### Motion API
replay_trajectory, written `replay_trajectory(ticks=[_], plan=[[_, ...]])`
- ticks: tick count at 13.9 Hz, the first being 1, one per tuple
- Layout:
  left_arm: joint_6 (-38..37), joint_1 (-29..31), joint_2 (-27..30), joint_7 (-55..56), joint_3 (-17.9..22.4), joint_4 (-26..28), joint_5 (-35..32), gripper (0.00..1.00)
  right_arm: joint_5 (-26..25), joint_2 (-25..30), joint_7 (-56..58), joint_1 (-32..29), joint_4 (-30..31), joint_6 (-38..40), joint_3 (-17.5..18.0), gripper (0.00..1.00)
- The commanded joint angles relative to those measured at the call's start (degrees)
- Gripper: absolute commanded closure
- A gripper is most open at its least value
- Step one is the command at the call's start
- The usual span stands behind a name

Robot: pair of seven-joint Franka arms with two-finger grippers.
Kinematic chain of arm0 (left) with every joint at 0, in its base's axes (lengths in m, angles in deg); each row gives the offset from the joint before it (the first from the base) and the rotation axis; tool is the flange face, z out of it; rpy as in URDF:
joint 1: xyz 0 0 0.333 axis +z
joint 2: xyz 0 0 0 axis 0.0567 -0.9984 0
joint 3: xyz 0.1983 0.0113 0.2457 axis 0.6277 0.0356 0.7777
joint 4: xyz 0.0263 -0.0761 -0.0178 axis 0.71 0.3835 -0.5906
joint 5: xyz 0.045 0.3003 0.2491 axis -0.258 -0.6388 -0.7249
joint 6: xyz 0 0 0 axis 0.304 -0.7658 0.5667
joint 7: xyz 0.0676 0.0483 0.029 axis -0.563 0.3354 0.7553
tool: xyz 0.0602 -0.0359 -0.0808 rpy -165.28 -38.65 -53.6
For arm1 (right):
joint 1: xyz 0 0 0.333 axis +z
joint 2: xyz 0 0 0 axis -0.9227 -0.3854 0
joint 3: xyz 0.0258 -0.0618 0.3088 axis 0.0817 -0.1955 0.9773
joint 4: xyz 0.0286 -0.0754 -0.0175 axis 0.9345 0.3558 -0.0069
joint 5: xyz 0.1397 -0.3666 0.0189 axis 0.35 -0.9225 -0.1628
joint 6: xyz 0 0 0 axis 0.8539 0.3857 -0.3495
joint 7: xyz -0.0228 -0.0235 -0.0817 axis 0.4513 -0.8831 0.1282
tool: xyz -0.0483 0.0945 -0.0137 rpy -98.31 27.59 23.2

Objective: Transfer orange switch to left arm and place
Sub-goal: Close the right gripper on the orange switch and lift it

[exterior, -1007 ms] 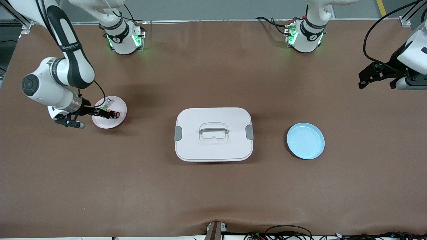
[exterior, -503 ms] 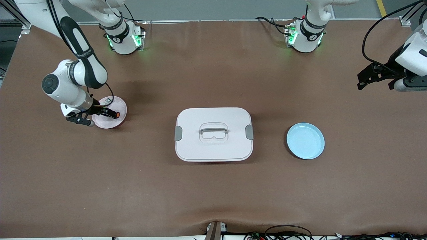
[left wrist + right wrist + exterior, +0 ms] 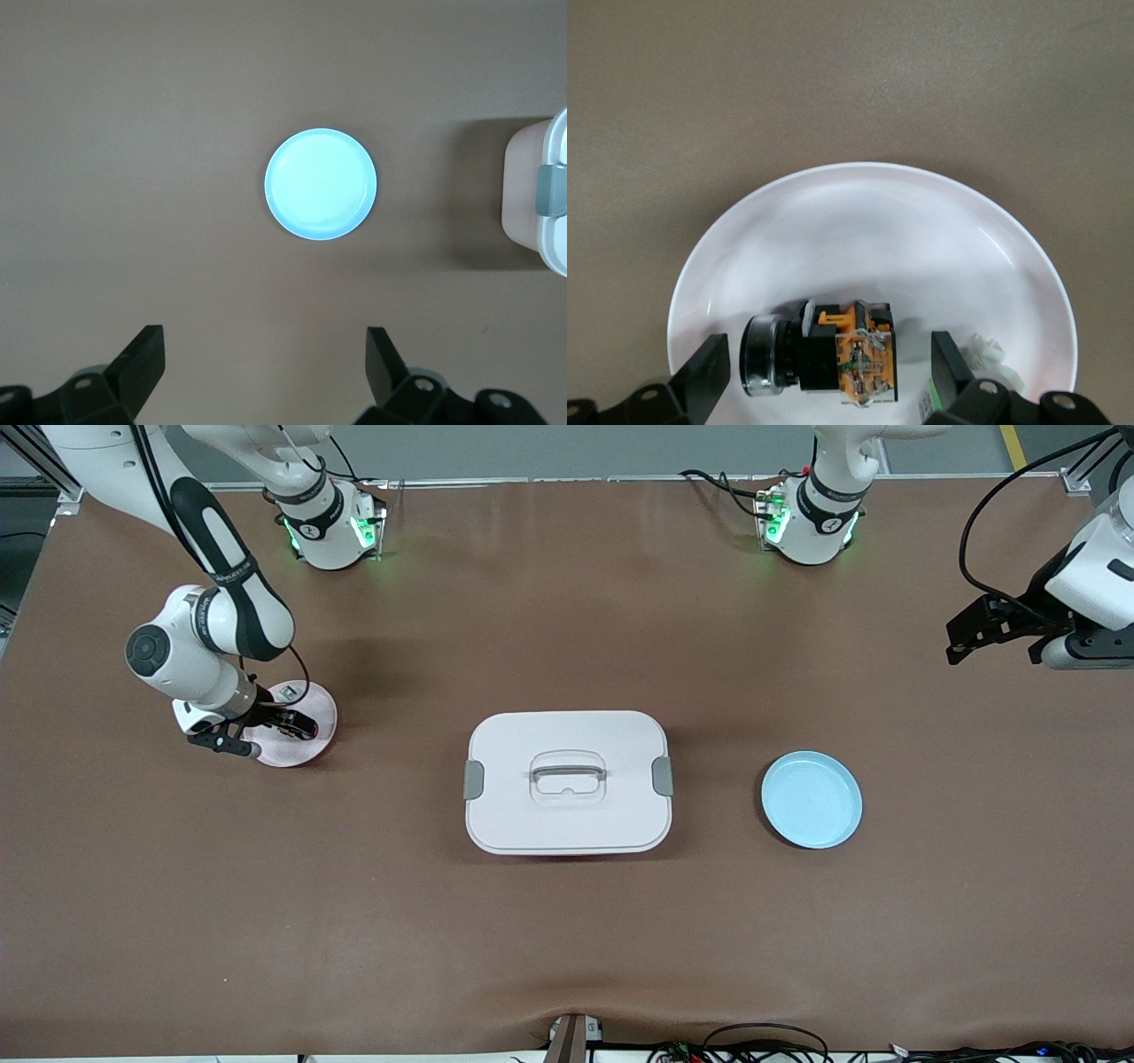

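Note:
The orange switch [image 3: 824, 354] lies on its side on the pink plate [image 3: 301, 751], toward the right arm's end of the table. It has a black body, a metal ring and an orange-and-clear block. My right gripper [image 3: 830, 361] is open, low over the plate [image 3: 859, 230], one finger on each side of the switch with gaps between. In the front view my right gripper [image 3: 291, 724] hides most of the switch. My left gripper [image 3: 957, 640] is open and empty, held high over the left arm's end of the table; its wrist view shows the blue plate on the table.
The white box [image 3: 567, 819] with grey latches stands mid-table between the plates; its end shows in the left wrist view [image 3: 532, 204]. A blue plate [image 3: 811, 799] [image 3: 321, 184] sits toward the left arm's end. A small clear-and-green component [image 3: 988, 356] lies on the pink plate beside the switch.
My right gripper has moved in over the pink plate and down, so its open fingers now straddle the switch. My left gripper has shifted slightly.

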State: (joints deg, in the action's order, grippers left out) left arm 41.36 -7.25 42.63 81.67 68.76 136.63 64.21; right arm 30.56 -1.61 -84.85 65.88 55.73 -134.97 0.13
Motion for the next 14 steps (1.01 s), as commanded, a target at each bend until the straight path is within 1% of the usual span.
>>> replay_trajectory(ticks=[1,5,6,8,9,10,12,14], plan=[[0.8,0.2,0.4,-1.1,-0.2,0.6,-0.2,0.00,1.5,0.0,-0.6,0.3,0.8,-1.1,0.1,0.00],[0.8,0.1,0.4,-1.1,-0.2,0.7,-0.2,0.00,1.6,-0.5,-0.6,0.5,1.0,-1.0,0.2,0.00],[0.8,0.2,0.3,-1.1,-0.2,0.7,-0.2,0.00,1.6,-0.5,-0.6,0.6,0.9,-0.7,0.2,0.08],[0.8,0.2,0.3,-1.1,-0.2,0.7,-0.2,0.00,1.6,-0.4,-0.5,0.8,0.9,-0.5,0.2,0.53],[0.8,0.2,0.2,-1.1,-0.3,0.6,-0.2,0.00,1.6,-0.4,-0.6,1.0,0.9,-0.4,0.2,0.92],[0.8,0.0,-0.3,-1.1,-0.2,0.5,-0.2,0.00,1.6,-0.4,-0.7,1.0,0.9,-0.2,0.2,1.00],[0.8,0.1,-0.2,-1.1,-0.3,0.5,-0.2,0.00,1.6,-0.1,-1.9,0.9,0.7,0.4,0.2,1.00],[0.8,0.1,0.1,-1.1,-0.3,0.5,-0.2,0.00,1.6,1.0,-4.3,1.3,-0.6,5.0,0.4,1.00]])
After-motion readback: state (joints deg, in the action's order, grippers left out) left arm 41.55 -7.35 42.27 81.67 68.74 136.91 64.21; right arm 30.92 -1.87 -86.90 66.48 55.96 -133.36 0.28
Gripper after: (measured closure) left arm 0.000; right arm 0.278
